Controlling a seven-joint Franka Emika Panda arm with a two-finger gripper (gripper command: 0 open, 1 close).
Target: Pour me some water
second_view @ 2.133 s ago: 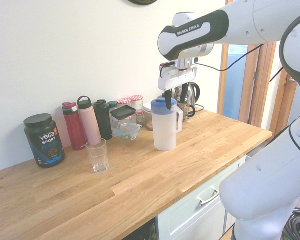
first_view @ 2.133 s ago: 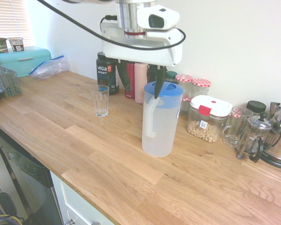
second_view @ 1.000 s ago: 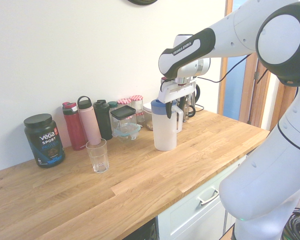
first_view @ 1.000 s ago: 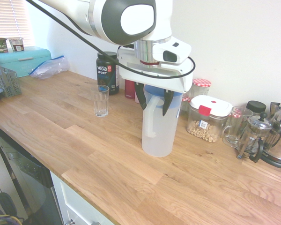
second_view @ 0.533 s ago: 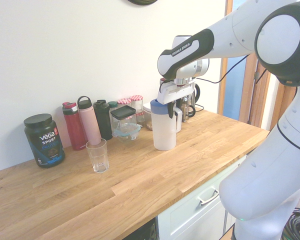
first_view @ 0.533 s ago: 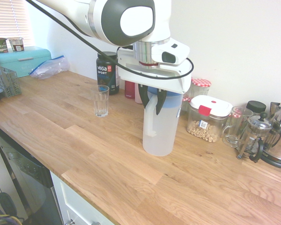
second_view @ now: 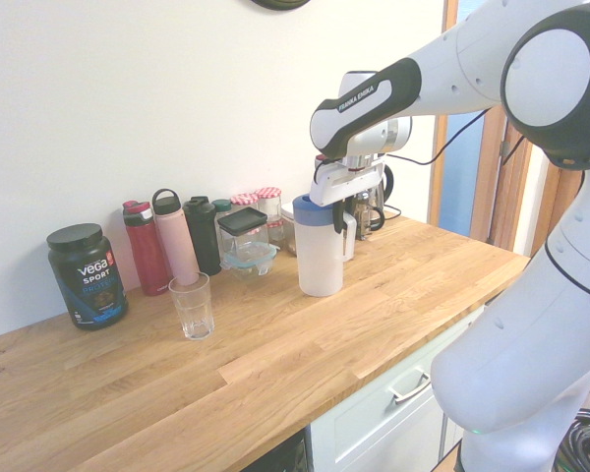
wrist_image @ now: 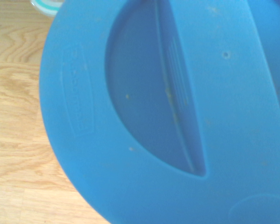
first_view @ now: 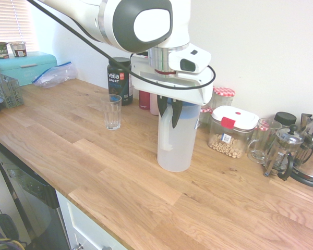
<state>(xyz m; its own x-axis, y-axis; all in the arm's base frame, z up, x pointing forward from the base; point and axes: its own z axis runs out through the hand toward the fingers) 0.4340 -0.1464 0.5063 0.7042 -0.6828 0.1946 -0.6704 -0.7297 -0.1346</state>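
Note:
The water is in a tall frosted jug (first_view: 175,141) with a blue lid (wrist_image: 177,116), standing upright on the wooden counter (first_view: 94,172). The water itself cannot be made out. My gripper (first_view: 167,115) reaches down from above and is shut on the top of the jug's white side handle (first_view: 164,136). In the second exterior view the jug (second_view: 319,254) stands mid-counter with the gripper (second_view: 337,215) at its handle side. An empty drinking glass (first_view: 112,111) (second_view: 193,306) stands apart from the jug. The lid fills the wrist view.
Along the wall stand a black Vega tub (first_view: 120,80), a pink flask (second_view: 175,244), red-lidded jars (first_view: 224,97), a clip-lid food box (first_view: 232,131), a glass mug (first_view: 262,139) and a French press (first_view: 284,154). A teal bread bin (first_view: 26,66) sits far off.
The jaws have closed from wide apart onto the jug's handle. The jug has shifted slightly along the counter toward the glass.

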